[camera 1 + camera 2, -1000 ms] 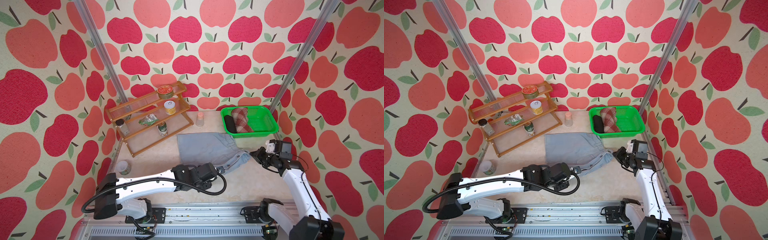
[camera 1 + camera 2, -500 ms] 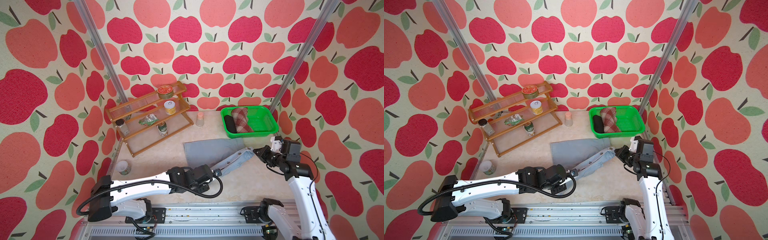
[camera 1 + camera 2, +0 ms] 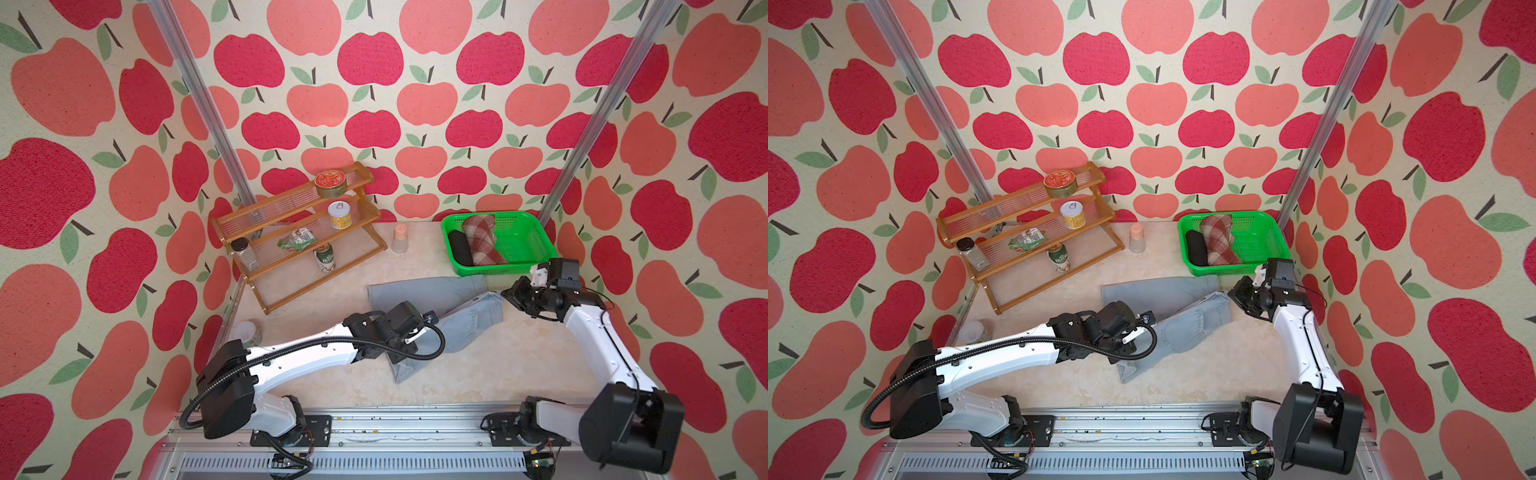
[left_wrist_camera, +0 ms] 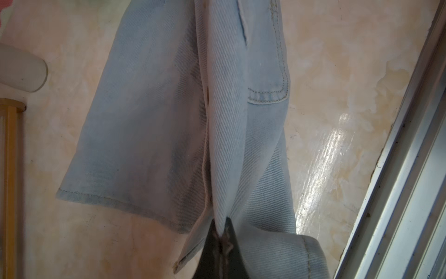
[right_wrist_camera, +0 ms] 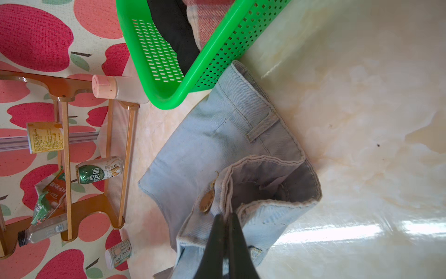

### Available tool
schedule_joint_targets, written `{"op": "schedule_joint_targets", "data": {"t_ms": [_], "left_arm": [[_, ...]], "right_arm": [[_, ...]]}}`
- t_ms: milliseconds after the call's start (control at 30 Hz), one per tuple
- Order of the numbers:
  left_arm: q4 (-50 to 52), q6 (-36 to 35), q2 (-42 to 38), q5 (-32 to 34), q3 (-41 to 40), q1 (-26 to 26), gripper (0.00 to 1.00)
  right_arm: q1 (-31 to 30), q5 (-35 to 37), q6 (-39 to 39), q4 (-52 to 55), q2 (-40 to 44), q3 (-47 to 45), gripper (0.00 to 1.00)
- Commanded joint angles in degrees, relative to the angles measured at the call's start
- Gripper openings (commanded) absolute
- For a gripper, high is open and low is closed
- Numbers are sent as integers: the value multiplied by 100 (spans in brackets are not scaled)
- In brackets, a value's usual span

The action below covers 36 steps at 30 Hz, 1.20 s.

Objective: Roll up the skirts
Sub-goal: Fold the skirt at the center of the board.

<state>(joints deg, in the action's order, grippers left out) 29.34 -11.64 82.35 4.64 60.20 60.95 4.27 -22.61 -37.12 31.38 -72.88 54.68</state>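
Left gripper [image 4: 223,232]: clamped shut on a fold of the denim skirt [image 3: 428,291] at its hem end.
Right gripper [image 5: 226,217]: pinched shut on the waistband, just beside the brass button [image 5: 206,201].
Denim skirt: mid-table [image 3: 519,361], just in front of the basket [image 3: 498,269]. Its far part lies flat, the near edge is raised and stretched between both grippers, and one corner trails toward the robot.
Change: a second ago its near edge was already held up between both grippers. Both arms have since moved that edge a little farther back.
Meaning: probably the lengthwise fold, with rolling not yet begun.
Others: the black skirt [image 3: 459,249] and plaid skirt [image 3: 482,241] sit rolled in the basket, so this looks like the last one.
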Motion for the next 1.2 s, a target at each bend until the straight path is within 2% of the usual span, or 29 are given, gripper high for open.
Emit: {"op": "schedule_joint_targets", "data": {"t_ms": [0, 100, 467, 567, 867, 1100, 1133, 1167], "left_arm": [[430, -349, 239, -63, 435, -70, 0], [780, -616, 379, 14, 718, -135, 0], [1223, -1376, 525, -319, 1089, -1082, 0], [1115, -1439, 718, -378, 1176, -1354, 0], [1287, -1629, 1716, -325, 1940, -1720, 0], [1269, -1741, 1984, -403, 2212, -2065, 0], [1251, -1753, 2025, -402, 2234, -2129, 1], [1220, -1763, 2077, -382, 2250, -2182, 8]], "right_arm": [[55, 128, 1, -590, -475, 551, 0], [51, 73, -52, -713, -941, 897, 0], [-62, -57, -71, -923, -2223, 1922, 0], [-101, -98, -51, -890, -2489, 2186, 0], [-225, 19, 49, -721, -3158, 2844, 0], [-292, 53, 152, -515, -3649, 3320, 0], [-312, 50, 177, -495, -3721, 3381, 6], [-331, 42, 188, -466, -3796, 3457, 17]]}}
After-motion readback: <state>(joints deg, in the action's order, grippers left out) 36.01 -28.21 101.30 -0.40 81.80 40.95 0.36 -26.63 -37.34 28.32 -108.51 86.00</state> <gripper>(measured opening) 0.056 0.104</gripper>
